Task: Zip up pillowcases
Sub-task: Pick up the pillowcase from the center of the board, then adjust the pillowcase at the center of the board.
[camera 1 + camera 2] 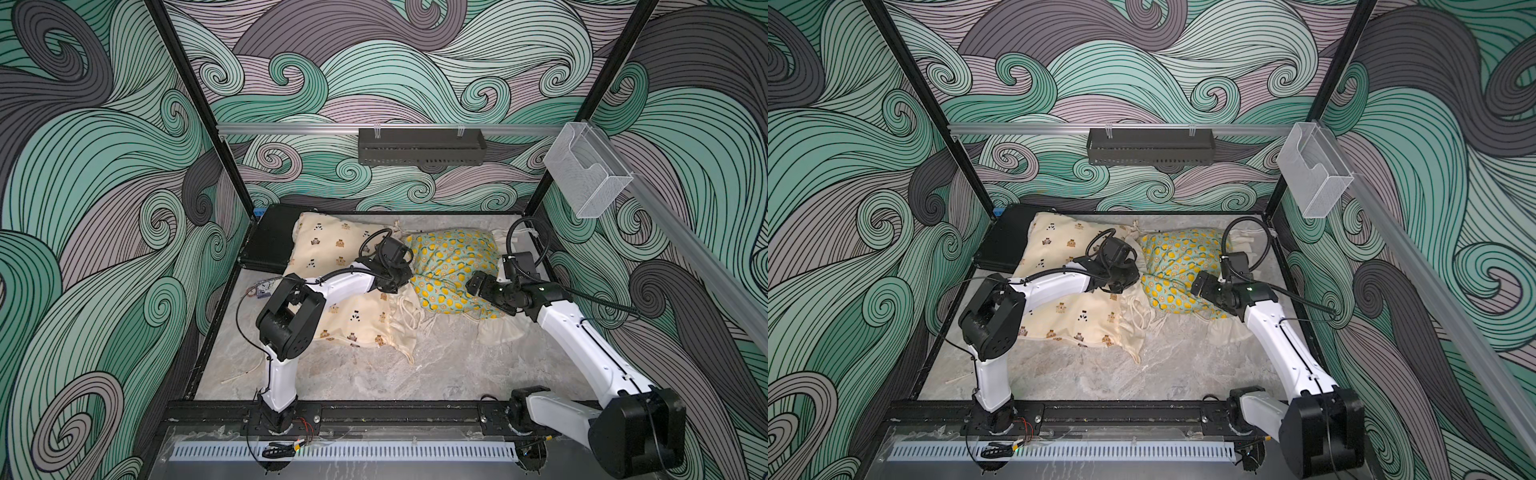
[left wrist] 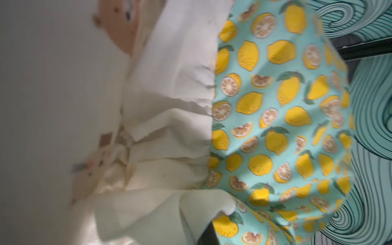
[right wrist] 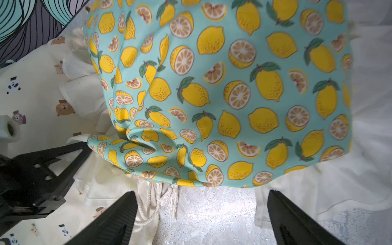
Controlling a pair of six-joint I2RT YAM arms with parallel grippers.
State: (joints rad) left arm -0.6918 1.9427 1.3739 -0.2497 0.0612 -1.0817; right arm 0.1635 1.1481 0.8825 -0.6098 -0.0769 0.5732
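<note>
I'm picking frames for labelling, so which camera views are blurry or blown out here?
Left wrist view: the bear pillowcase nearest the lens is badly out of focus, the lemon pillowcase only slightly soft. Right wrist view: lemon print crisp at centre, cream ruffle washed out, table glaring. Both top views: evenly lit, sharp, frame posts splaying with wide-angle distortion.

lemon pillowcase: matt woven cloth | bear pillowcase: soft matt cloth | table: mottled stone-look, matt

Near tabletop lies open; bear pillowcase and lemon pillowcase, seemingly touching, block the far half.
</note>
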